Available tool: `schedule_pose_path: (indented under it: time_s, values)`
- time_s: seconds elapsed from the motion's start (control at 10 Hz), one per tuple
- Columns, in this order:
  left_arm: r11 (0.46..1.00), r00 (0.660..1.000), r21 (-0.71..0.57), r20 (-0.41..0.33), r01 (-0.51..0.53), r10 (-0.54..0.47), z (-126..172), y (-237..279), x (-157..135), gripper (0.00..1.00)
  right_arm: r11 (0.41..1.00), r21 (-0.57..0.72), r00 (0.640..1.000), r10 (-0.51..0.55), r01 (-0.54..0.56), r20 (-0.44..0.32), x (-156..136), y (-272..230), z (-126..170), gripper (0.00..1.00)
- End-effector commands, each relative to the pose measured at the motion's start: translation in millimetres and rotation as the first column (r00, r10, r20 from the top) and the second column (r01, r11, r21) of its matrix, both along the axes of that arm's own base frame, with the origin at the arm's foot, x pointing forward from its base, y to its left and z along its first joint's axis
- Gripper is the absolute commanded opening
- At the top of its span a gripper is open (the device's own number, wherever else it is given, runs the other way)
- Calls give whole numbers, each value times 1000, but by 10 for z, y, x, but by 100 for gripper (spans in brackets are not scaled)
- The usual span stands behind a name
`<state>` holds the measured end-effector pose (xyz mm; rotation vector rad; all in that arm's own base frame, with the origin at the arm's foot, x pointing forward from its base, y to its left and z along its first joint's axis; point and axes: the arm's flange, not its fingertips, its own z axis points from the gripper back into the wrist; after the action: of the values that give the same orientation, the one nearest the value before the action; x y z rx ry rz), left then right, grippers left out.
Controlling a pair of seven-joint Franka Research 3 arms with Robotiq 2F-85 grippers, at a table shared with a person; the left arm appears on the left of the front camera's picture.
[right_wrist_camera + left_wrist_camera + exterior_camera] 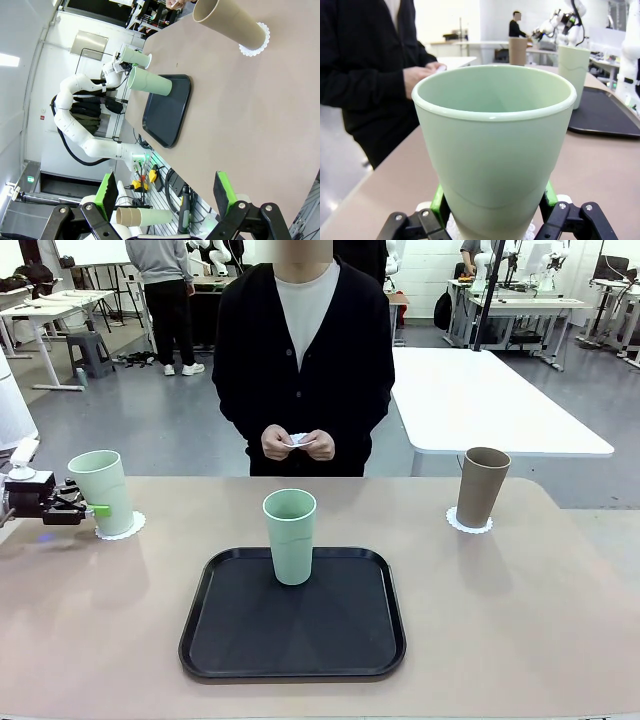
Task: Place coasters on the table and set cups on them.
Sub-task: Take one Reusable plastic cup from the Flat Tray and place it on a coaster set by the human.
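We judge the mint cup [101,490] light, stiff, slick; left gripper [95,510] clamps it low, right gripper [167,192] stands open.

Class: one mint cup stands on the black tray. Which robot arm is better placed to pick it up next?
Probably the right: the right gripper is open and empty, while the left gripper is shut on the left mint cup.
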<state>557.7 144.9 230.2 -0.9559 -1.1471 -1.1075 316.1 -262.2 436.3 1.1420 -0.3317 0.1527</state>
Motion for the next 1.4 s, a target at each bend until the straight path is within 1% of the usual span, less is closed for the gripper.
schedule_pose_path:
  time_s: [0.0,0.2,0.3,0.9,1.2,1.3]
  values:
    - [1000,999,-5,27,28,-28,-11,1,-18,85,1000,5,1000,2,-2,6,-7,-3,8,100]
    - [999,999,0,24,34,-34,-28,-4,-19,85,1000,5,1000,2,-2,6,-7,-3,8,100]
    - [999,999,5,22,36,-36,-35,-7,-25,100,1000,5,1000,2,-2,6,-7,-3,8,100]
    - [996,997,49,21,74,-75,24,9,-53,100,1000,5,1000,2,-2,6,-7,-3,8,100]
    - [991,995,90,2,102,-102,67,34,-95,100,1000,5,1000,2,-2,6,-7,-3,8,100]
    - [987,994,112,-15,113,-112,72,49,-104,100,1000,5,1000,2,-2,6,-7,-3,8,100]
